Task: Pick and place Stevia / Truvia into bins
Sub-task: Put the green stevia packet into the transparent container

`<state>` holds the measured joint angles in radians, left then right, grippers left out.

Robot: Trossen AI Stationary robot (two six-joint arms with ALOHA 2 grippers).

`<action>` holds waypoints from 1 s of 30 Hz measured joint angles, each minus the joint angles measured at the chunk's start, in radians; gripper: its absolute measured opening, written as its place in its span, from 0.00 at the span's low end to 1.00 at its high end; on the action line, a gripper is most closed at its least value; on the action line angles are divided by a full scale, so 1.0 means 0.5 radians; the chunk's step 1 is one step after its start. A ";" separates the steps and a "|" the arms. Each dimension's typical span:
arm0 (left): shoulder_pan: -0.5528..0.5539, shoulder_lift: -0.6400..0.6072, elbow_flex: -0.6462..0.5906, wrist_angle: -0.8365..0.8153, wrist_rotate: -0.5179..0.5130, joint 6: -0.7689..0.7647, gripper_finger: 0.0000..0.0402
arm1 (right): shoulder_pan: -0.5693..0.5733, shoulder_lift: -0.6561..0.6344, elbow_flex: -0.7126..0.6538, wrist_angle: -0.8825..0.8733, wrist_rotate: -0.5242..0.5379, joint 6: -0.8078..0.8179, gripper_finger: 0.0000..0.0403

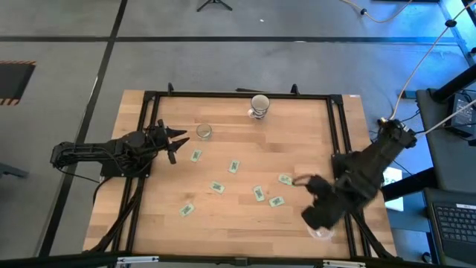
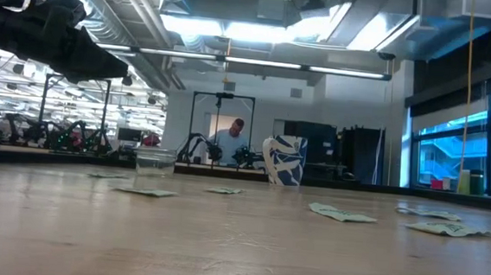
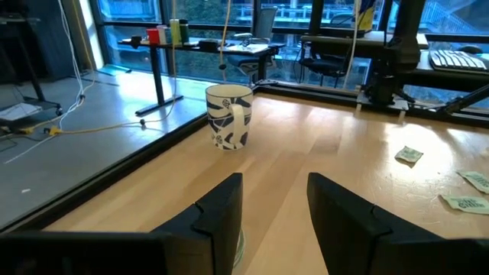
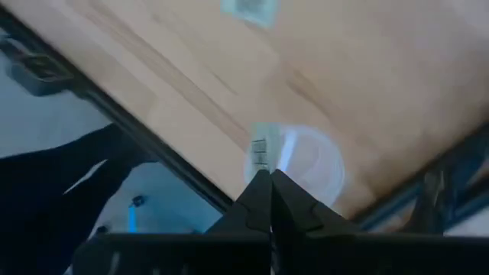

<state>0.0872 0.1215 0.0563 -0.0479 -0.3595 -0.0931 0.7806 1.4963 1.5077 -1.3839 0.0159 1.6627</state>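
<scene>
1. Wooden bench [image 1: 245, 156] inside a black frame is carrying seven green-printed sachets, lying flat across its middle and left half, apart from one another, so each can be taken singly.
2. Right gripper [image 4: 269, 177] is hanging over the bench's near right corner, fingers pinched together on one Stevia sachet [image 4: 260, 153], held upright just above a clear round bin [image 4: 306, 162], probably ready for dropping in.
3. Left gripper [image 1: 177, 141] is waiting near the left edge with fingers standing partly open, holding nothing, beside a second clear tub [image 1: 204, 132].
4. Blue-patterned mug [image 1: 259, 106] is standing at the far edge, clear of the work.
</scene>
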 joint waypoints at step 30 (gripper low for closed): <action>0.000 0.000 0.000 0.013 -0.081 -0.086 0.36 | 0.437 0.648 -0.285 0.394 0.013 0.824 0.00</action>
<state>0.0872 0.1215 0.0563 -0.0416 -0.4001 -0.1362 0.9993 1.8205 1.3651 -1.1870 0.0223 2.0745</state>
